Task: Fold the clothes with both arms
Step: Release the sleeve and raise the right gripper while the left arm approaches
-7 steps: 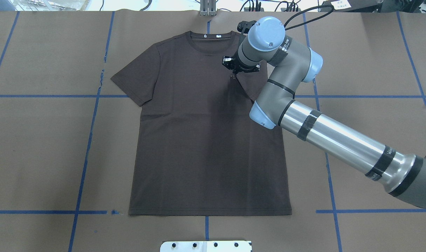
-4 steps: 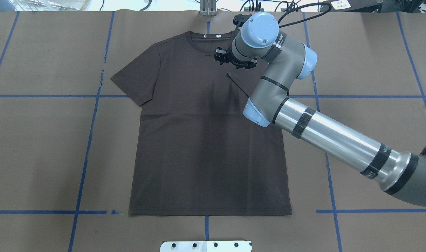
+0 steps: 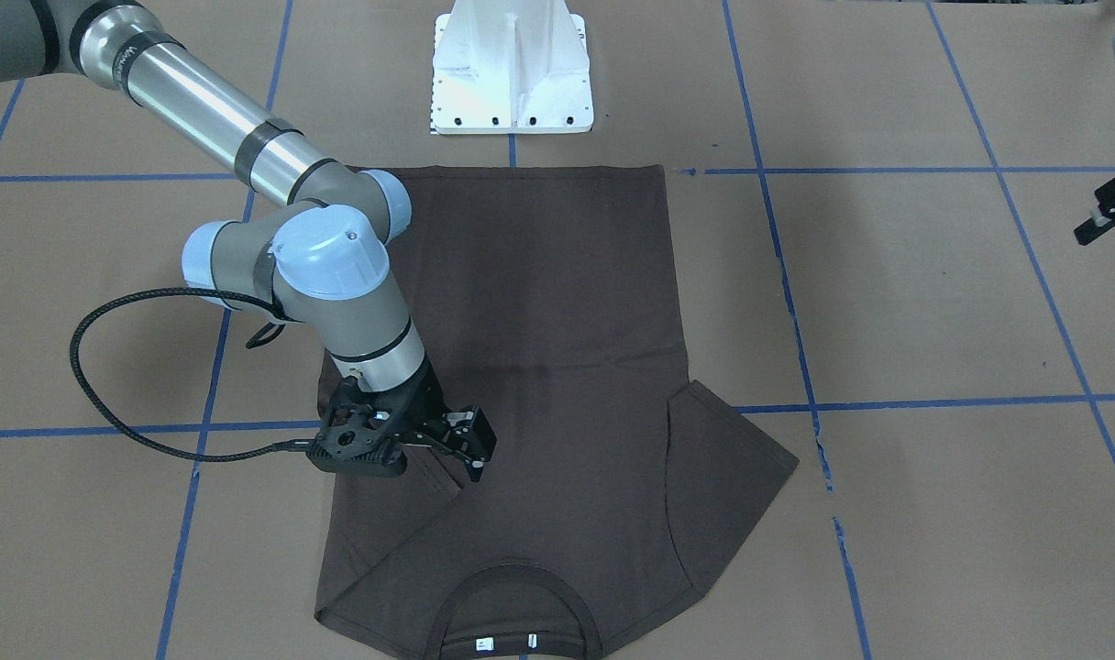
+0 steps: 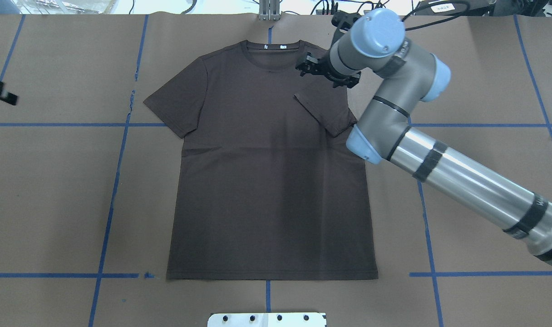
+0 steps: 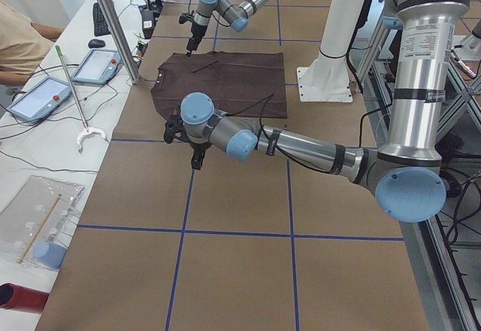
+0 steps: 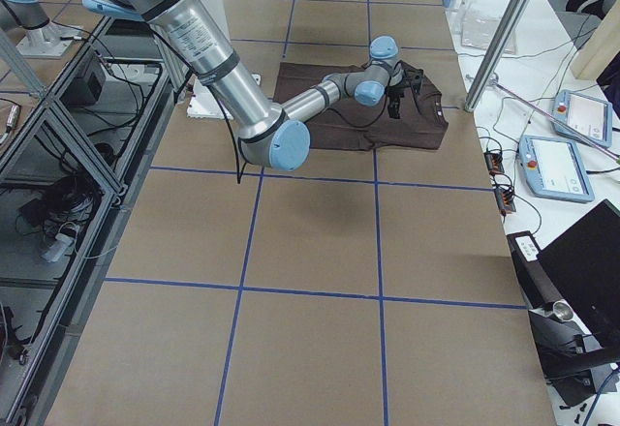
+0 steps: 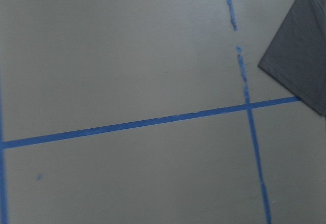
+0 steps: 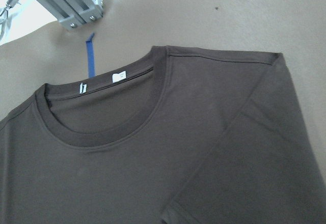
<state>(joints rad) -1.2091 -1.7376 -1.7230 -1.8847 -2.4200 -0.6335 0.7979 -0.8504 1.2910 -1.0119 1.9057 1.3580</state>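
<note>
Hanging at the overhead view's left edge, the left gripper (image 4: 3,95) shows too little to tell whether it is parted or clenched. Right of it, the T-shirt (image 4: 267,190) lies flat on the table (image 4: 53,204), left-hand sleeve (image 4: 178,102) spread, right-hand sleeve (image 4: 323,113) folded onto the chest. Over that shoulder hovers the right gripper (image 3: 473,449), seemingly parted and empty. Such cloth is probably light, limp and prone to slide. The spread sleeve's hem looks the best pinch point.
</note>
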